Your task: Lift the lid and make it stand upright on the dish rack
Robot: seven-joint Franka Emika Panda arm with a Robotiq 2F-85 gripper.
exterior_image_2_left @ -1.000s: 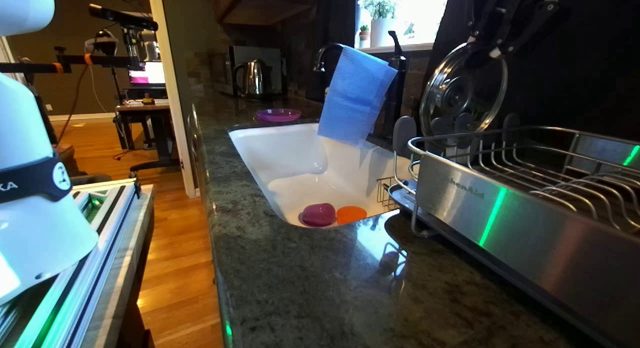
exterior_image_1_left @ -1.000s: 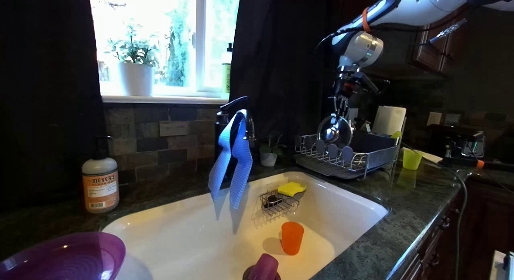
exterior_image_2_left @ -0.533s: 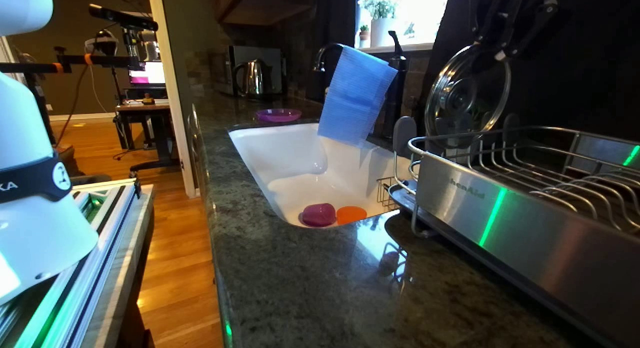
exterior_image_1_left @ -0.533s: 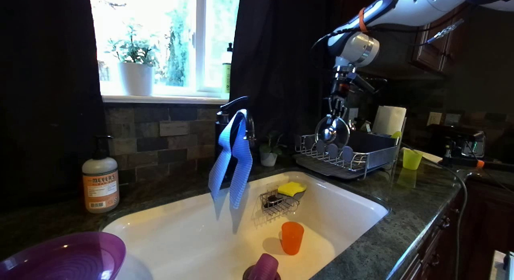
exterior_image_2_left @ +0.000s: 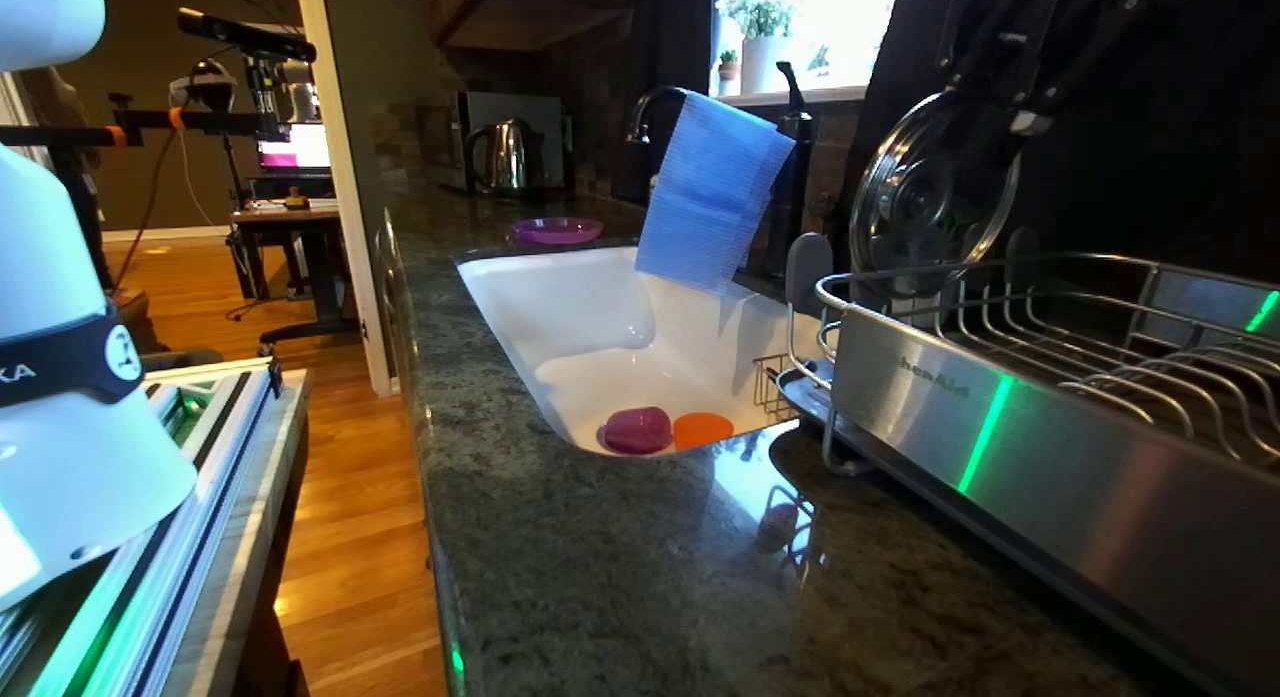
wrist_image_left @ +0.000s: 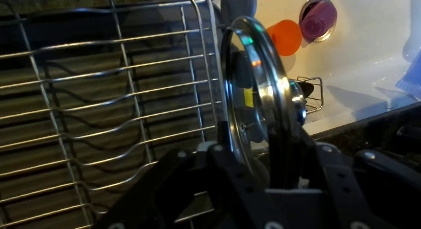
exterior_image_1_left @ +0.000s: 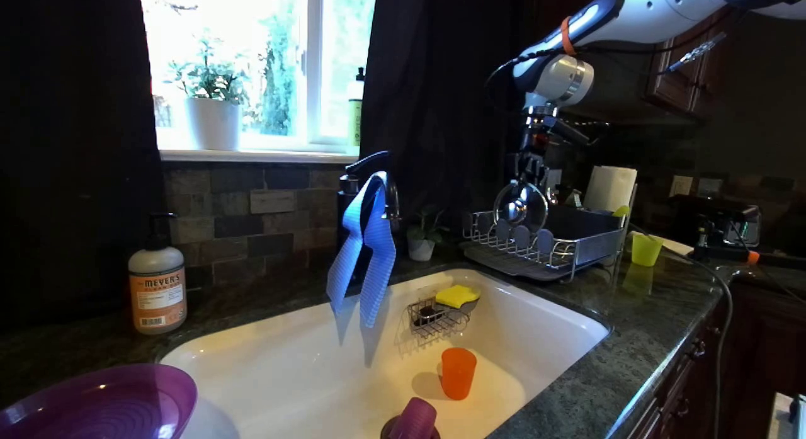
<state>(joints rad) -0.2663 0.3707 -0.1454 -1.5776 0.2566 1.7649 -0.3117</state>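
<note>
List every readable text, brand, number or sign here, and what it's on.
"MEYER'S": orange-labelled rounded plastic pump bottle; lines below blurred.
"henAid", faint, start illegible: silvery steel-sided wire dish rack.
"KA", cut by picture edge: black band around the white robot arm.
Too small to read: round white mark on that band; slim yellowish bottle by the window.
No legible numbers.

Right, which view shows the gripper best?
The wrist view: the gripper is large and close there, its fingers apart, one on each side of the lid; contact is hard to judge. Both exterior views show the gripper at the lid's upper rim, smaller and dim.
</note>
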